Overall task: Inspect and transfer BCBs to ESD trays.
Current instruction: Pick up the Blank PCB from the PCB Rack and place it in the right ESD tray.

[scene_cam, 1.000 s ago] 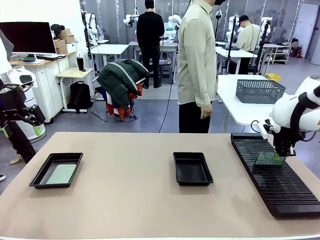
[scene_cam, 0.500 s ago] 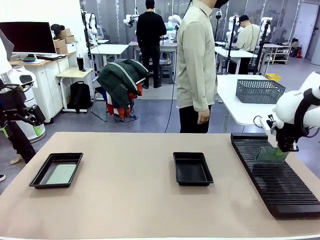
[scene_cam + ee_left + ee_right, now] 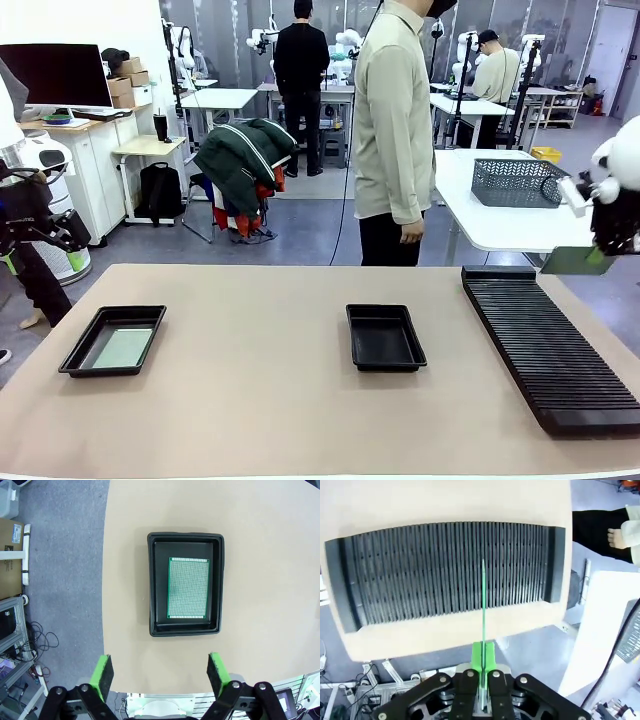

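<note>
BCB (image 3: 483, 595) edge-on in right pincer (image 3: 483, 650) grip, above rack (image 3: 420, 575).

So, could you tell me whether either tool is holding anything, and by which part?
The right tool pinches a BCB by one edge; the left tool is open and holds nothing.

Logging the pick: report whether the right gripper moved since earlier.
Yes: right gripper rose rightward, lifting the thin green circuit board clear of the long black ribbed rack.
</note>
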